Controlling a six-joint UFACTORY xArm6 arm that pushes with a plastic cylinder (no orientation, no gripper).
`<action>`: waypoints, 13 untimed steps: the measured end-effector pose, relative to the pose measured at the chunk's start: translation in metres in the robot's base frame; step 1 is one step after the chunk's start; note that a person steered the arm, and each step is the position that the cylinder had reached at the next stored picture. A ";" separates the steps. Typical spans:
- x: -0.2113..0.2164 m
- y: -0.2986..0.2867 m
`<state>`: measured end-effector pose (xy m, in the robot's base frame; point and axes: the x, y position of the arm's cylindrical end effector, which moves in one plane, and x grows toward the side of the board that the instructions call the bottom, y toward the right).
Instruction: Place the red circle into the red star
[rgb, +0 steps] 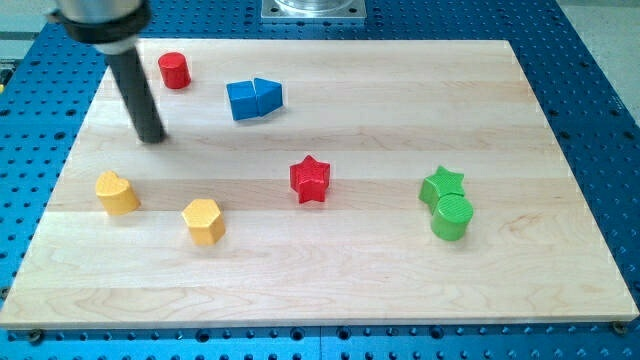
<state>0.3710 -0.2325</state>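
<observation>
The red circle (174, 71) is a short cylinder near the view's top left of the wooden board (330, 270). The red star (310, 179) lies near the board's middle, well to the right of and below the circle. My tip (151, 137) rests on the board below and slightly left of the red circle, a short gap apart from it. The dark rod rises from the tip toward the view's top left corner.
A blue cube (243, 100) and a blue wedge-like block (268, 95) touch each other right of the red circle. A yellow heart-like block (116, 192) and a yellow hexagon (203, 220) lie at lower left. A green star (441, 185) and green cylinder (451, 216) touch at right.
</observation>
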 end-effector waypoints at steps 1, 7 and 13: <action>-0.040 -0.034; -0.021 0.043; 0.031 0.014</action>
<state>0.4019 -0.2182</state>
